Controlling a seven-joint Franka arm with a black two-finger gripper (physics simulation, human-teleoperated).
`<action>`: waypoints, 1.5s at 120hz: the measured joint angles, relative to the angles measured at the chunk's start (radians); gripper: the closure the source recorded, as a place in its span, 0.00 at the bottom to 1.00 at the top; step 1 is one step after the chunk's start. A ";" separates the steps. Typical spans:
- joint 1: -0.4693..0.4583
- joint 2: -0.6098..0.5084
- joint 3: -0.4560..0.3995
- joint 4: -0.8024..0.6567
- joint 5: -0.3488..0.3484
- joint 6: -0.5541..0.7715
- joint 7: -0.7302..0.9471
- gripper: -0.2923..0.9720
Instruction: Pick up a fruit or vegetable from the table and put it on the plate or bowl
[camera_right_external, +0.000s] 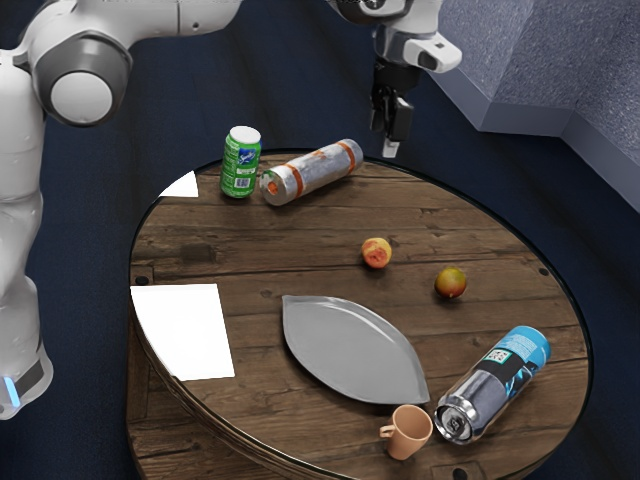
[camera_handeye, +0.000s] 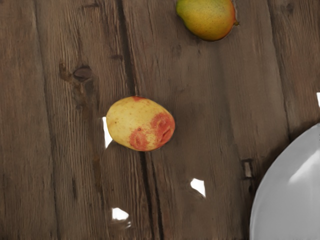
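One peach (camera_right_external: 377, 252) well below the end effector (camera_right_external: 390, 148)

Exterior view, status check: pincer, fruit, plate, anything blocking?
Pincer high above the table's far edge, carrying nothing. Red-patched peach and a mango on the wood, both off the plate. Nothing lies between them and it.
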 joint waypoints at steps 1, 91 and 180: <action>0.000 0.001 0.000 0.000 0.000 0.000 0.001 0.23; 0.018 0.226 -0.136 -0.035 -0.006 0.464 0.770 0.25; 0.020 0.399 -0.135 -0.009 -0.171 0.596 1.118 0.24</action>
